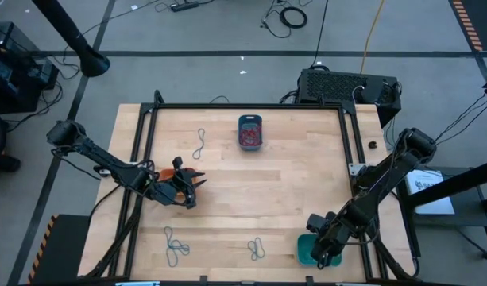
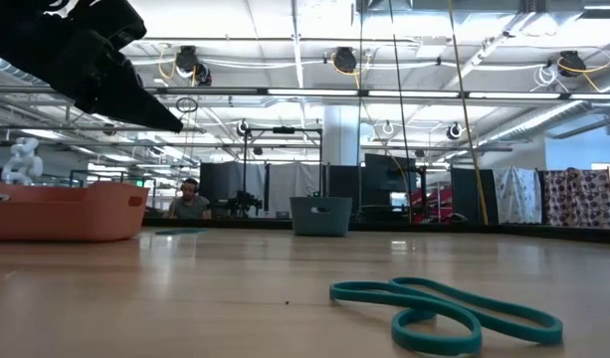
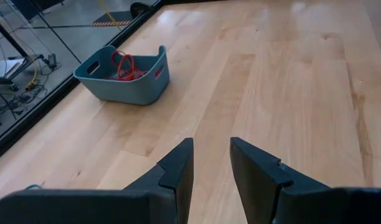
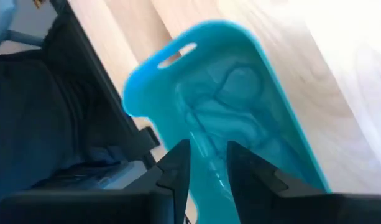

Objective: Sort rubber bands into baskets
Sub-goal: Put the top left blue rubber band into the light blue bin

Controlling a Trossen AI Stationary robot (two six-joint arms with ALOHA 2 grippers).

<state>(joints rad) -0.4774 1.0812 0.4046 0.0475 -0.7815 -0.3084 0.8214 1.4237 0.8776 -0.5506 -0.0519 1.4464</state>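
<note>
Two dark six-joint arms, seen from above and from their wrists.
Left arm (image 1: 100, 159): slim black links with rounded joint housings, ending in a gripper (image 1: 191, 189) beside an orange-red patch. Right arm (image 1: 386, 179): the same black build, with bulkier rounded joints, ending in a gripper (image 1: 322, 253). In the wrist views each matte black finger (image 3: 178, 171) (image 4: 178, 168) is a flat, tapering wedge on a broad dark base.

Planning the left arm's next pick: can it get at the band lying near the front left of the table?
Probably yes. The left gripper hovers with open fingers over bare wood, and the rubber band lies loose on the same side, nothing between them. The right gripper is away at the turquoise basket.
</note>
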